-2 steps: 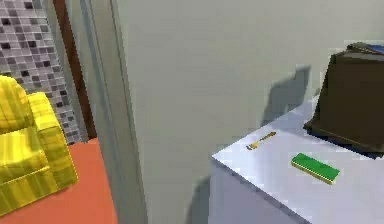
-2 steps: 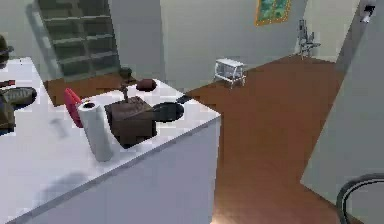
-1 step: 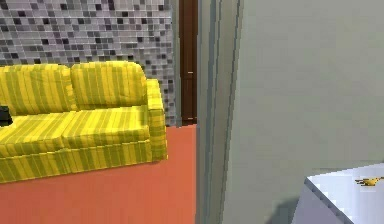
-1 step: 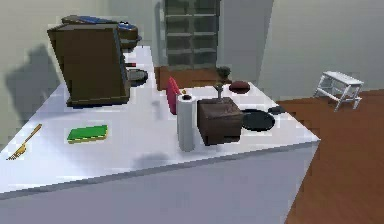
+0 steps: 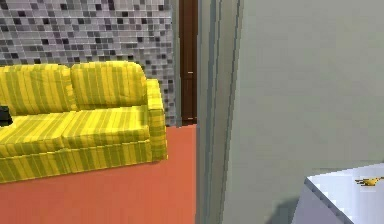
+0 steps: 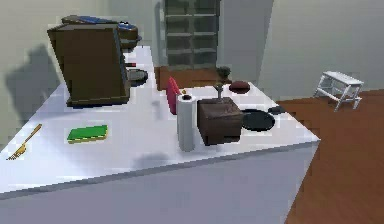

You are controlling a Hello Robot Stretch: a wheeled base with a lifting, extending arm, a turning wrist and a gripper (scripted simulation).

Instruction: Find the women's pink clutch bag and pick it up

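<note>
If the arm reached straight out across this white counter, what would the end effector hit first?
Likely the upright white roll or the brown box beside it; depth is unclear, so either could come first.

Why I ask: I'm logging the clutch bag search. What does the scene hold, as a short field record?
Forward view: yellow striped sofa
Arm side view: white counter
On counter: brown coffee machine, green sponge, white paper roll, brown box
Possible target: reddish thing near the roll, too small to name
Beyond counter: white step stool
</note>
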